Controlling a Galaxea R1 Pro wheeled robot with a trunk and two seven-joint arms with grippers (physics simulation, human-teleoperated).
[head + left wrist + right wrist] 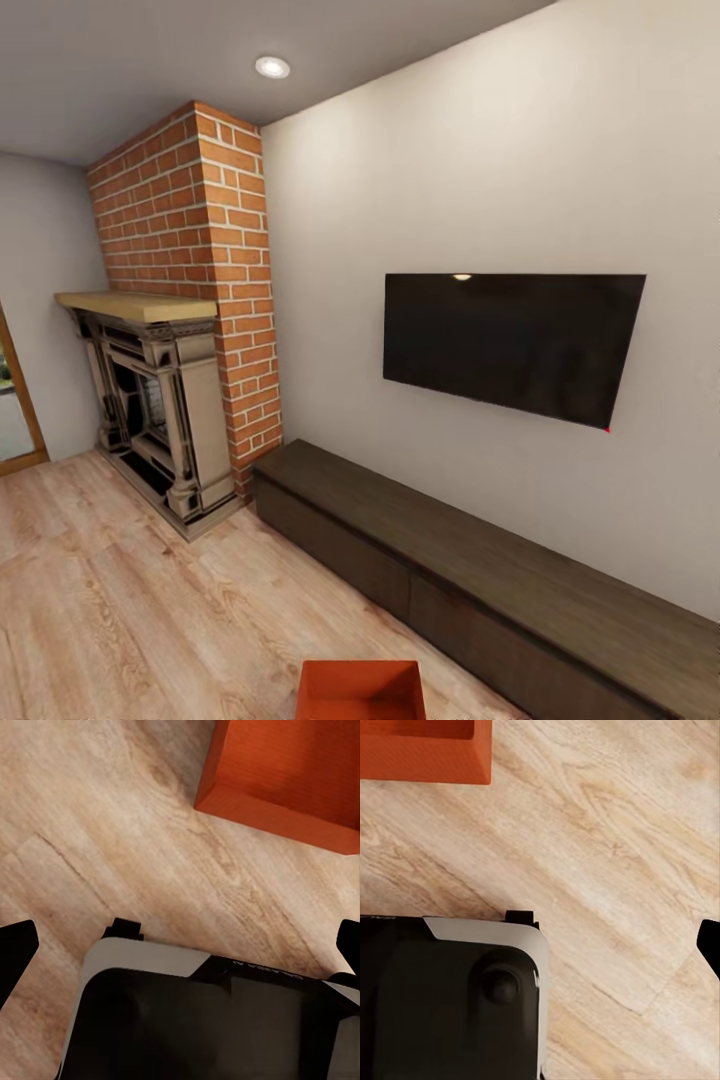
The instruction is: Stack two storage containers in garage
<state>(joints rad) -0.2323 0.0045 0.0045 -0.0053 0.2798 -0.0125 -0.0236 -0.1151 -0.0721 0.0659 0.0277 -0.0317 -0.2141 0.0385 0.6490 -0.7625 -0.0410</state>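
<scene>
Head view: living room, wood floor (130,600) before the brick fireplace (190,280).
One orange-red storage container (360,690) sits on the floor, right of the fireplace; probably light, stiff — grip a thin wall. Finger states: cannot tell.

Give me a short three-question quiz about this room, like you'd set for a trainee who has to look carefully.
1. True or false: the orange-red container rests on the light wood plank floor.
2. Multiple choice: what hangs on the wall above the long dark low cabinet? A) a mirror B) a black TV C) a shelf of books
3. Fill in: the fireplace stands against a column of red ____.

Key:
1. True. The head view shows it on the planks at the bottom edge of the picture, and both wrist views show an orange-red corner on the same wood.
2. B.
3. Brick.
</scene>
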